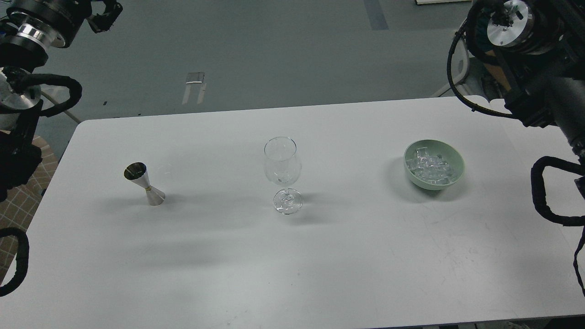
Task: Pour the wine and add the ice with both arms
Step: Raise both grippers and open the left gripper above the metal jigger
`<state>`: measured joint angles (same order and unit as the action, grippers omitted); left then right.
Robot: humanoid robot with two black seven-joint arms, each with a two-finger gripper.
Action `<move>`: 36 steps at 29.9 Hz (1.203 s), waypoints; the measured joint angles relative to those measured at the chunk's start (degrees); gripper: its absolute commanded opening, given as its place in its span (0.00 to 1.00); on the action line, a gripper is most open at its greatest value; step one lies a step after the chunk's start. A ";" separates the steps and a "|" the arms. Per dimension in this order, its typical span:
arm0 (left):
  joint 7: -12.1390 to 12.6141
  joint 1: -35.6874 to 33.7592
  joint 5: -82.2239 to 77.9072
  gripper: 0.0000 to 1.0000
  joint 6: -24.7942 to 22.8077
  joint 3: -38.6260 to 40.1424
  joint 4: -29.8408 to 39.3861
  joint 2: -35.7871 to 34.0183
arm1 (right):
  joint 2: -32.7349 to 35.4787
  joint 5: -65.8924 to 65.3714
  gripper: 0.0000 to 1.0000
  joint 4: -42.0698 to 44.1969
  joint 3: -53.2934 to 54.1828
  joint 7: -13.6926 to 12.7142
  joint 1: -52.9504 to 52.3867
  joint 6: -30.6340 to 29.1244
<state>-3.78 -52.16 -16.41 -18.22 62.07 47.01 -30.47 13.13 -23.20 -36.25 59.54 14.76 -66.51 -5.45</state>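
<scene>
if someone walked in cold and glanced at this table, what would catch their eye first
Probably the clear stemmed wine glass standing upright in the middle of the white table. To its left stands a small silver hourglass-shaped metal jigger, and to its right a pale green bowl heaped with glossy clear ice cubes. The two black robot arms hang back at the upper corners, touching nothing.

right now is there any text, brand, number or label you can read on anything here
None: no readable text in the head view.
The jigger, the stemmed glass and the green bowl of ice look unmarked.
The white table carries no print.
</scene>
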 measured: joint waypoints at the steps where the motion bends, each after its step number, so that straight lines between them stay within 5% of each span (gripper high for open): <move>1: 0.00 0.16 0.02 0.98 0.01 -0.01 0.00 0.35 | 0.20 0.02 1.00 0.00 0.07 0.12 0.61 -1.77; 5: 0.85 1.19 0.05 0.98 0.02 -0.02 0.00 1.91 | 0.69 0.14 1.00 0.00 0.80 0.41 2.96 -5.69; 13: 8.07 1.84 0.17 0.98 -0.29 1.09 0.00 2.09 | 1.33 0.17 1.00 0.17 2.86 0.47 5.20 -5.65; 36: 7.73 6.20 1.72 0.98 0.81 0.52 -1.57 6.67 | -1.33 0.17 1.00 -1.00 2.84 0.24 12.23 -5.84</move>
<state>3.95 -45.96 -14.69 -17.41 62.58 45.45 -23.79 11.80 -23.03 -37.26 62.39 15.00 -54.28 -11.29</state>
